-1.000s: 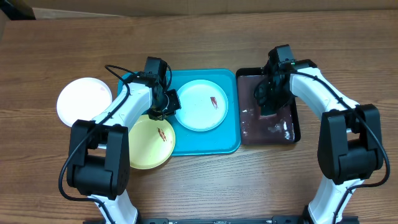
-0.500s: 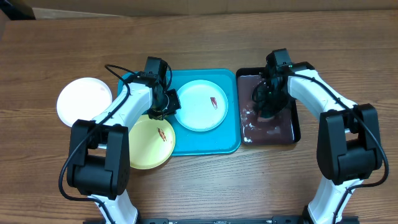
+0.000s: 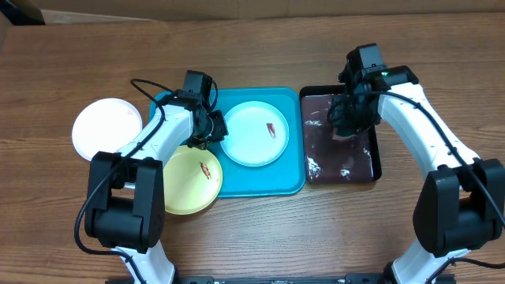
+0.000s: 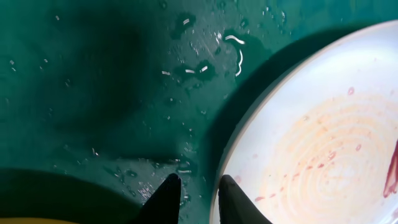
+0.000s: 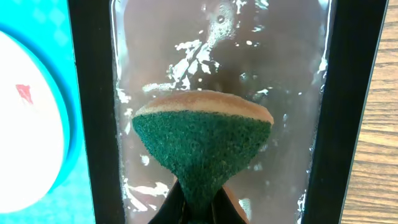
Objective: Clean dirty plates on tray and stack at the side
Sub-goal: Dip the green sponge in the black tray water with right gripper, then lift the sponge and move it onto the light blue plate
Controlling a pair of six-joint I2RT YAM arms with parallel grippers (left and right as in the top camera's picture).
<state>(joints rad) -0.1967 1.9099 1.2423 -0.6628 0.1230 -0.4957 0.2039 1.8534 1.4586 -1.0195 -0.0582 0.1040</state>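
Right tool [image 5: 198, 202] pinching sponge [image 5: 202, 146], left tool [image 4: 198, 190] astride rim of blue plate [image 4: 311, 137] — grip uncertain

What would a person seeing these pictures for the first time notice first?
Most striking is the large turquoise rectangular plastic tray in the middle, with a round light blue plastic plate on it bearing a reddish smear. To its right, the right gripper pinches a green sponge over the narrow black tray.

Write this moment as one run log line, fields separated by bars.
left gripper: narrowly open at light blue plate rim on turquoise tray | right gripper: shut on green sponge over black tray
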